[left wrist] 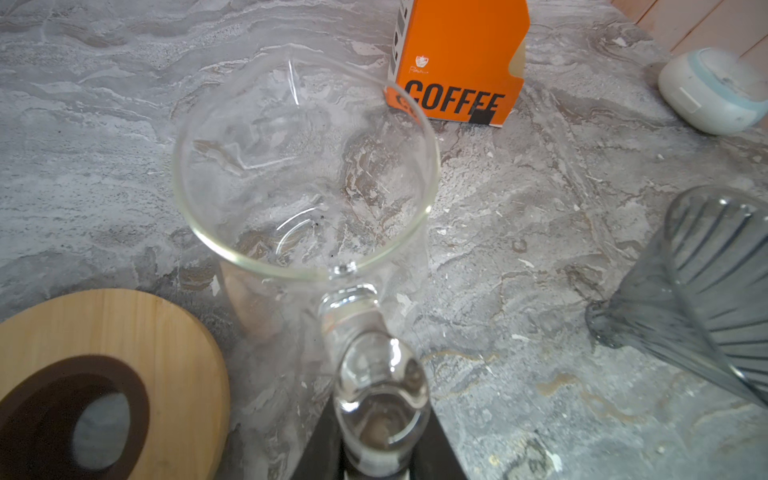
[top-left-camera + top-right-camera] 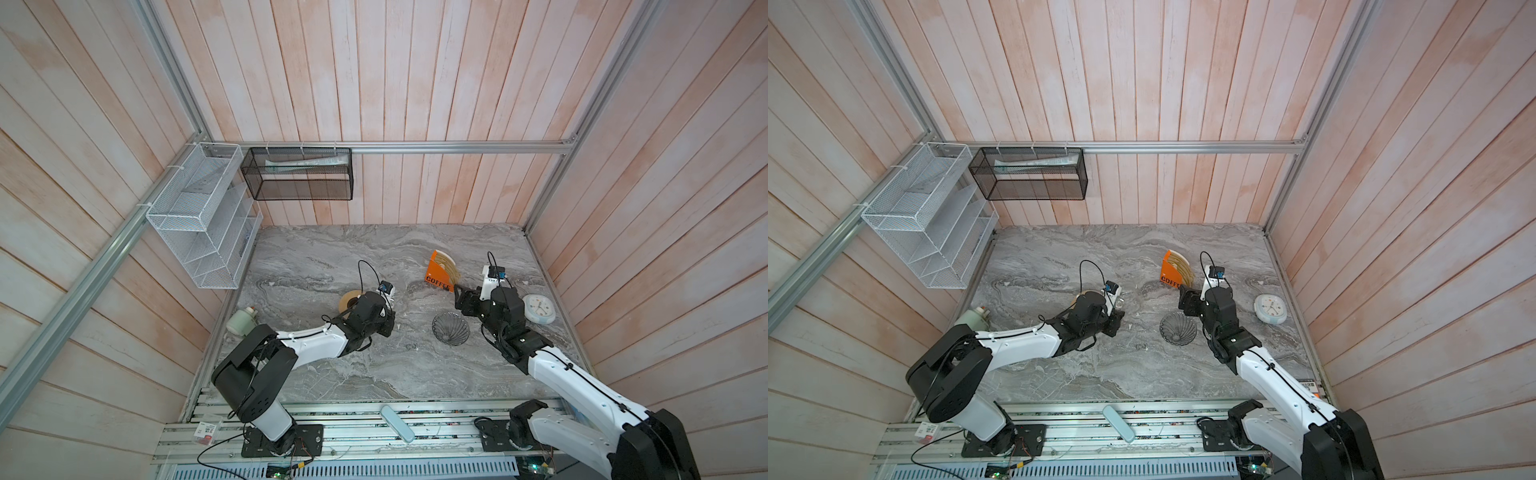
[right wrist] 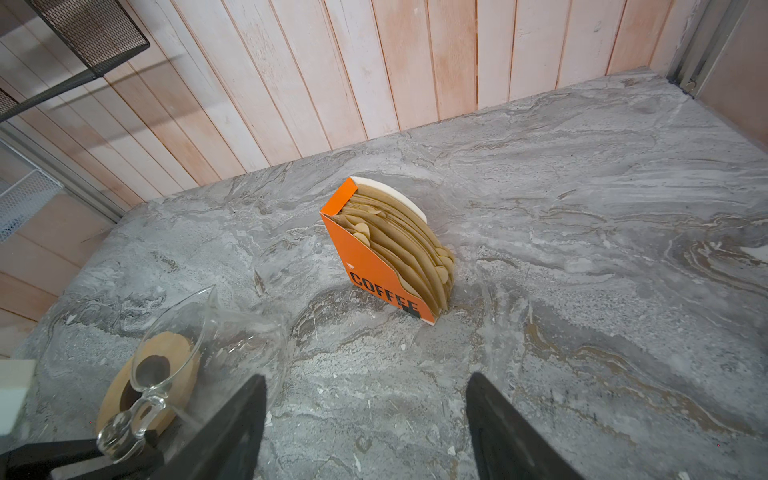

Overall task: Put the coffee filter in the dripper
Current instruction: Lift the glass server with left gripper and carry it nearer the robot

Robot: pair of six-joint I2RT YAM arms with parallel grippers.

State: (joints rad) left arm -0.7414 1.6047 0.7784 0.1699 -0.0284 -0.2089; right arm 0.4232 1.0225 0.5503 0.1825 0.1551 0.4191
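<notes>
The left fingers (image 1: pixel 322 453) pinch the handle of a clear glass jug (image 1: pixel 305 166) on the grey marbled table (image 3: pixel 582 208). The right fingers (image 3: pixel 232 436) are spread wide and point at the tan-brown paper coffee filters (image 3: pixel 411 253), which are stacked in an orange wedge-shaped COFFEE stand (image 3: pixel 365 257) just ahead. The smoky see-through ribbed cone dripper (image 2: pixel 451 329) sits between both sets of fingers, nearer the right.

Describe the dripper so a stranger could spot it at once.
On the grey marble tabletop, find the orange COFFEE stand; the dripper sits just nearer the arm bases. It is a smoky, see-through ribbed cone, unlike the clear glass jug and flat wooden ring.
</notes>
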